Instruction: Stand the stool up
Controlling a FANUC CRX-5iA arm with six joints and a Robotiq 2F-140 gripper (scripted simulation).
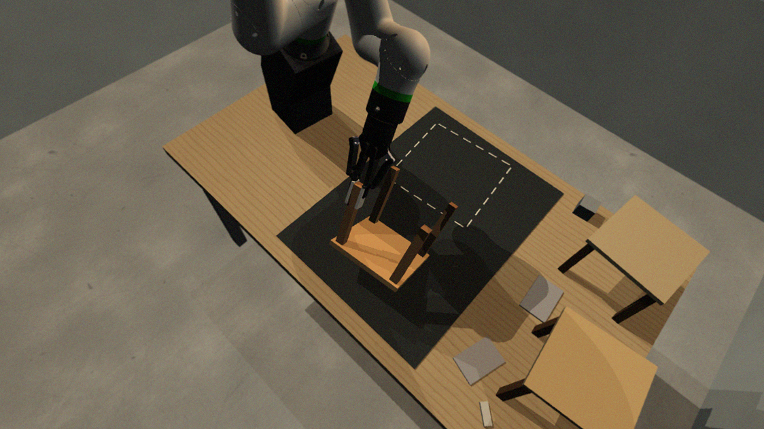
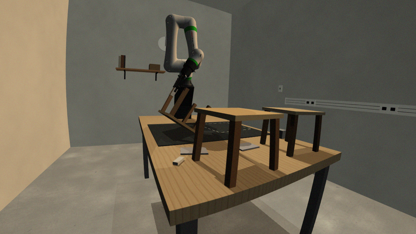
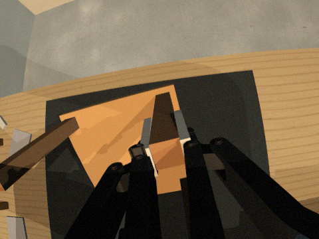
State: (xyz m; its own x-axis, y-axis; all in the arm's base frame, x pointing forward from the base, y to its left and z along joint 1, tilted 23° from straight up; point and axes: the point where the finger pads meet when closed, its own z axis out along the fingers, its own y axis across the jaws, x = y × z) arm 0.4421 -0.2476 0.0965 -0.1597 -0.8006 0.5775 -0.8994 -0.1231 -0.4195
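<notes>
A: Status of the gripper (image 1: 357, 194)?

B: Pinched on the end of one leg of the stool (image 1: 385, 247). The stool is upside down and tipped, seat slanted, with its low edge apparently on the black mat (image 1: 323, 221) and its legs leaning toward the dashed rectangle (image 1: 500, 183). It lies just outside that outline.

A: Step in hand?

B: Judged mid-flip: rolling the stool over by the leg.

A: Next?

B: Carry the leg over and down so that all four feet land within the dashes. Risk: the leg twisting in the pinch.

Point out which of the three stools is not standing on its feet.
The small stool on the black mat, tilted legs-up, one leg in the gripper.
</notes>
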